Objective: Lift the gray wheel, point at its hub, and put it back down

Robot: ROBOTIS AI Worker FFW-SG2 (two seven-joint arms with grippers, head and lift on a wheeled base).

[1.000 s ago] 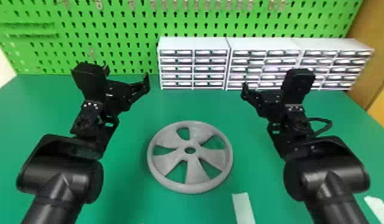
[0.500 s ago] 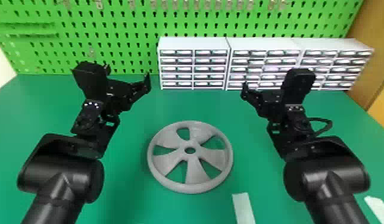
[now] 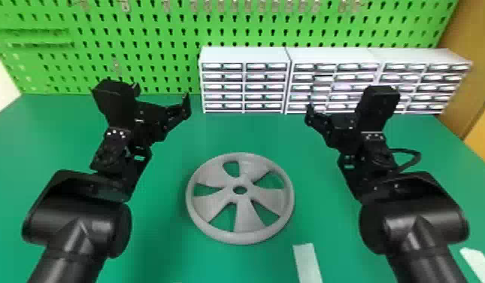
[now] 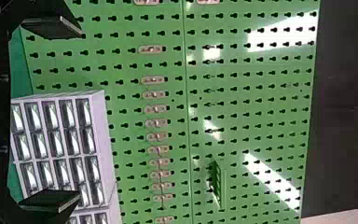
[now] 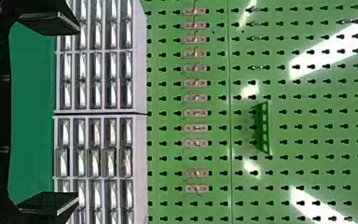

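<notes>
The gray wheel (image 3: 247, 216) lies flat on the green table, its round hub hole at the middle and wide spokes around it. Beyond the wheel and to its left, my left gripper (image 3: 161, 91) is held above the table. My right gripper (image 3: 333, 109) is on the far right side of the wheel, also raised. Neither touches the wheel. In the left wrist view the left gripper (image 4: 77, 115) is open with nothing between its fingers. The right gripper (image 5: 78, 113) is likewise open and holds nothing in the right wrist view.
White drawer cabinets (image 3: 245, 56) stand along the table's back edge, before a green pegboard (image 3: 158, 37). A pale strip (image 3: 307, 263) is on the table near the front, and another (image 3: 478, 263) at the right. A wooden panel (image 3: 467, 67) rises at the right.
</notes>
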